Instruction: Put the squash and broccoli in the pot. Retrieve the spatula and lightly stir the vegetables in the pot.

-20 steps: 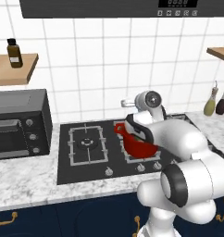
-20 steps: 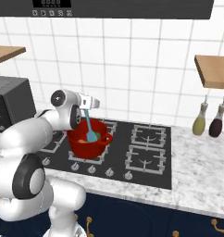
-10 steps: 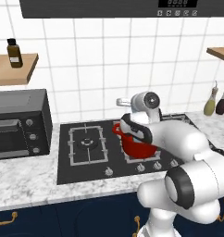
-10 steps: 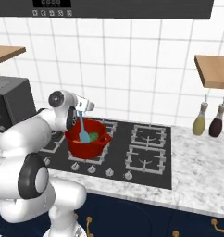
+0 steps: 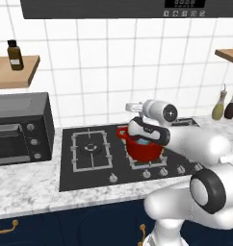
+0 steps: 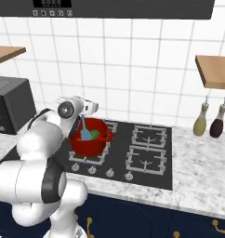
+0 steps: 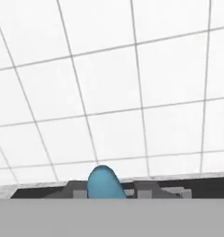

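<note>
Over the stove's front middle burner we hold the spatula in the pot, gripper clamped on its handle, at 12 o'clock of the rim. Broccoli lies inside. A too wide stir may push the pot wall and tip it, we think.

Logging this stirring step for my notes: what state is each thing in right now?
Glossy red round pot: upright on a front hob burner, no lid.
Slim light-blue spatula: held by its handle, blade down inside the pot.
Lumpy green broccoli: lying in the pot.
Two-finger gripper: shut on the spatula, above the pot.
Black countertop oven: door closed.
</note>
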Robot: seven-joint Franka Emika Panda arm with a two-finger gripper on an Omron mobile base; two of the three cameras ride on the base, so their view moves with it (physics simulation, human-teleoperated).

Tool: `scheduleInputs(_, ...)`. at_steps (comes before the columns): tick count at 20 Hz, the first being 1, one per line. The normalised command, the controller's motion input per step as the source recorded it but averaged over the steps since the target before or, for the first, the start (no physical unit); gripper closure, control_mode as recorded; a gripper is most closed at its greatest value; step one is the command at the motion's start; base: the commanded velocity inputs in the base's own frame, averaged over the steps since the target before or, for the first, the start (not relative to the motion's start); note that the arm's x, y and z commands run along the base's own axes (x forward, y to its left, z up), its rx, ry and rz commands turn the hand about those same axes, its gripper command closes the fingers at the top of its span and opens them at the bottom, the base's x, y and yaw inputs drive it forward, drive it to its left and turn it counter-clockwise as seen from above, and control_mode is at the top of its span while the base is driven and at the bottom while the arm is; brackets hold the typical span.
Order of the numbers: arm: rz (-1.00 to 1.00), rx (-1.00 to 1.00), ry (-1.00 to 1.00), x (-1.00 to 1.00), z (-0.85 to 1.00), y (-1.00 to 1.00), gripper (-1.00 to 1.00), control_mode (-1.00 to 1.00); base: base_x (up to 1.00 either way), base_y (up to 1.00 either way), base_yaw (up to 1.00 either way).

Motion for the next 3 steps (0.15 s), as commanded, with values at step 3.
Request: scheduleInputs(3,0.12,-0.06,-0.12,-0.01,-0.25,-0.20,1.00,-1.00,0.00,0.00,0.00)
